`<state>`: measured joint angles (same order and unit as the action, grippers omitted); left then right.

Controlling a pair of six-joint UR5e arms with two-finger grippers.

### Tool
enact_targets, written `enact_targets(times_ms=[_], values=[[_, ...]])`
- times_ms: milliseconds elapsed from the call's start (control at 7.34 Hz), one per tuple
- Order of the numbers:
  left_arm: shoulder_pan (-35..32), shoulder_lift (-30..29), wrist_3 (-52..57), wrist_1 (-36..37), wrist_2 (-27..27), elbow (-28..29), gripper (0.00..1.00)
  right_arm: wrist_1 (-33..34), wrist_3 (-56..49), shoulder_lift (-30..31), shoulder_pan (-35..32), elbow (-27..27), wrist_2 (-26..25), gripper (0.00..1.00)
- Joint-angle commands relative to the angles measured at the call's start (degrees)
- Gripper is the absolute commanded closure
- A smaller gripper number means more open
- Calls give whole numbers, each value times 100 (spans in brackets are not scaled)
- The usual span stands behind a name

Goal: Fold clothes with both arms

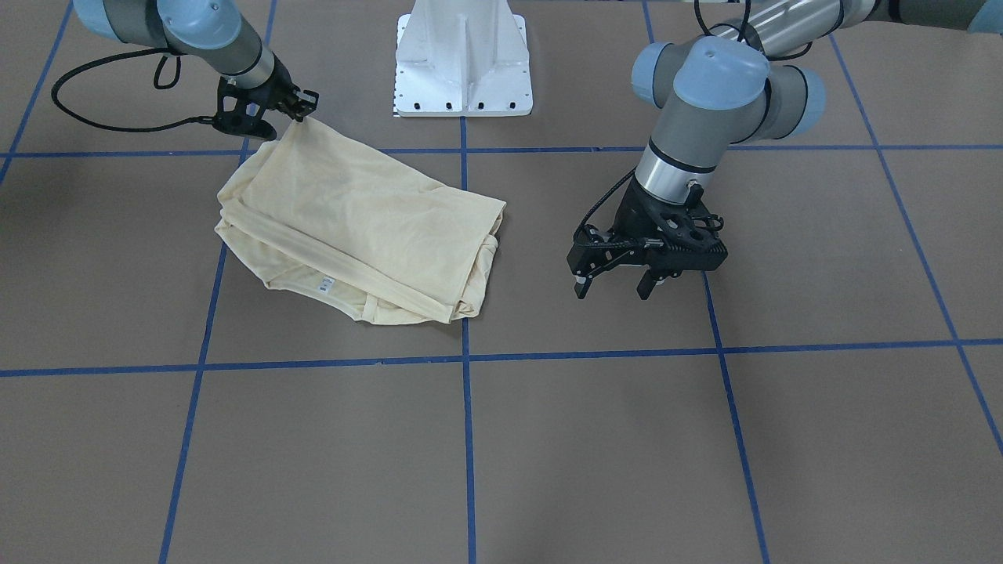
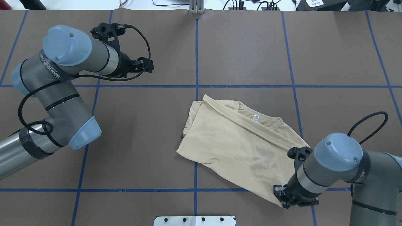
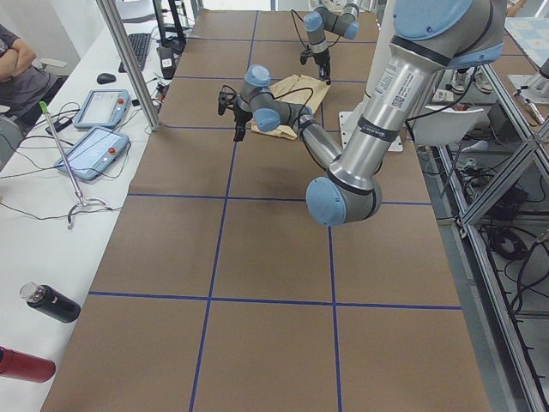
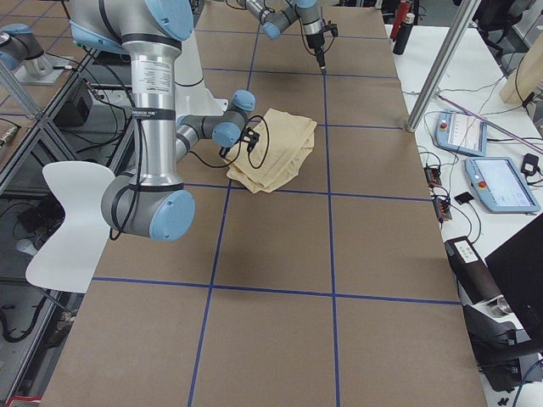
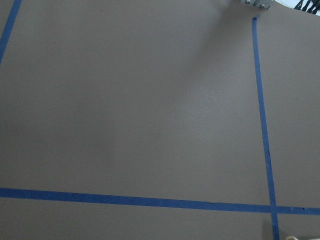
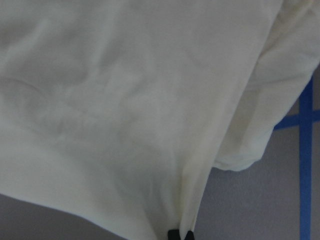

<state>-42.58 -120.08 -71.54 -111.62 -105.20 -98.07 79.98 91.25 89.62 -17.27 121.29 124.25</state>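
Front camera first: the shirt (image 1: 360, 223) lies in a loose, half-folded heap on the brown table (image 1: 705, 439), mostly on the robot's right of the middle tape line (image 1: 468, 407), plain side up, with the little white label (image 1: 324, 287) showing at the neck on the edge away from the robot; the right gripper (image 1: 302, 106) has its fingers pinched tight on the shirt's corner nearest the white base (image 1: 464, 70), and that corner is pulled up a bit off the table; the left gripper (image 1: 617, 283) hangs over bare table on the other side of the shirt, apart from it, fingers pointing down and spread wide with nothing between them. Overhead view: the shirt sits mostly right of the centre line; the right gripper is down at the corner closest to the robot; the left arm is bent on its own side, gripper clear of the cloth. Left-end camera: the shirt is small and far down the table; the near arm's gripper is beside it, not touching; a person (image 3: 13, 60) with crossed arms shows at the side bench, and a black bottle (image 3: 50, 302) and a red bottle (image 3: 21, 365) lie there too. Right-end camera: the near arm reaches to the shirt's edge; can't judge the fingers from here. Left wrist camera: just table and crossing tape. Right wrist camera: cloth fills nearly everything; the black fingertips (image 6: 173, 235) are closed on its lower edge.
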Motion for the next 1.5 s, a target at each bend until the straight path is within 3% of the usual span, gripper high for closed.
enact_targets(times_ms=[0,136,409,681,954,1362], values=[[4,-7,0,0,8,-19,0,0,446,-32,426,53,55,95],[12,-7,0,0,-1,-54,0,-9,490,-49,427,36,46,1],[187,-16,-44,0,-18,-229,0,-70,412,-372,-211,-17,-6,0],[993,-33,-1050,-9,43,-361,0,-53,-103,-716,-993,-78,-24,0],[2151,-42,-2017,-9,795,-459,0,-53,-738,-918,-1557,-166,-94,0],[2665,-24,-2153,-35,878,-311,3,-44,-828,-1534,-1920,-421,-129,0]])
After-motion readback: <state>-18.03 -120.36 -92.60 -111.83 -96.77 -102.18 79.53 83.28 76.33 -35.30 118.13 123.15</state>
